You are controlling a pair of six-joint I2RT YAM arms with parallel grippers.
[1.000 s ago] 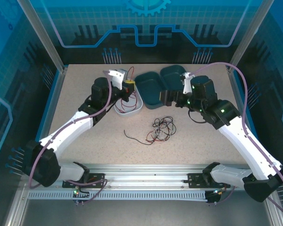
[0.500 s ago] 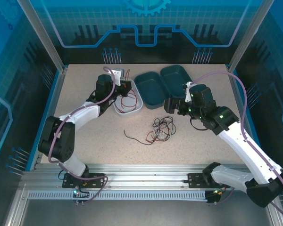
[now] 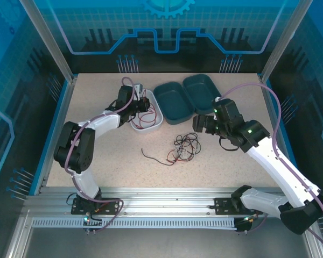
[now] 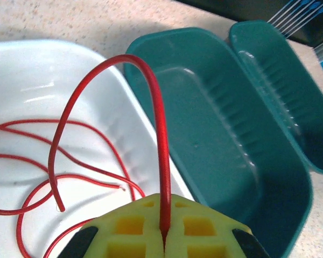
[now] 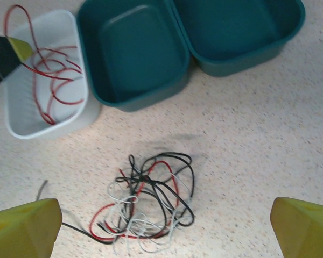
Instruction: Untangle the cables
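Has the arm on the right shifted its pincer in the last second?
Yes. The right pincer has drawn back from the teal boxes toward the tangled cables.

Bare bench (image 3: pixel 97 156) lay open left and near of the cable tangle (image 3: pixel 184 148). Far side crowded: white tray (image 3: pixel 156 124) and two teal tubs (image 3: pixel 172 102) side by side, left claw (image 3: pixel 144 103) hanging over the tray.

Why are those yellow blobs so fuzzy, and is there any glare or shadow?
Left wrist: the left tool, close to the lens, is out of focus; soft glare streaks the white tray. Right wrist: the right tool has blurred yellow fingertips too; the cable tangle casts a faint shadow.
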